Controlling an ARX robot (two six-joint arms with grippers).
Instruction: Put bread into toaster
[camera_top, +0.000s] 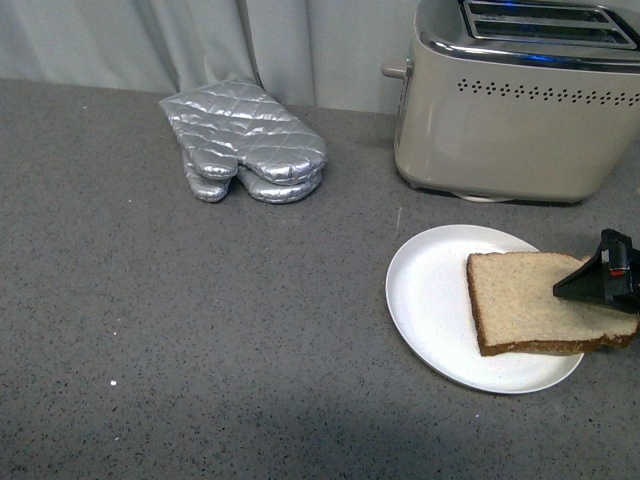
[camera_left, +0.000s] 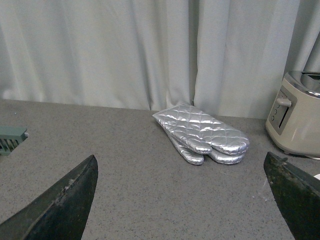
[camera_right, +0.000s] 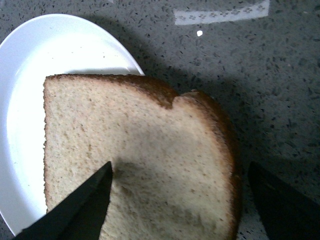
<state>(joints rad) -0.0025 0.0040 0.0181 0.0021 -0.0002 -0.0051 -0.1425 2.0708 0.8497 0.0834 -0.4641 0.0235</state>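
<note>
The bread (camera_top: 525, 305) is a tan slice with a dark crust, lying flat on a round white plate (camera_top: 430, 300), its right part overhanging the rim. My right gripper (camera_top: 600, 278) is open just above the slice's right edge. In the right wrist view the bread (camera_right: 150, 150) fills the middle, and the right gripper (camera_right: 182, 200) has one finger over the slice and the other beyond its rounded crust. The beige-grey toaster (camera_top: 520, 110) stands behind the plate with its slots up. My left gripper (camera_left: 182, 200) is open over bare counter and does not show in the front view.
A silver quilted oven mitt (camera_top: 245, 140) lies at the back left by the grey curtain; it also shows in the left wrist view (camera_left: 202, 132). The toaster's lever side (camera_left: 295, 117) shows at that view's right. A green object (camera_left: 11, 139) lies at its left edge.
</note>
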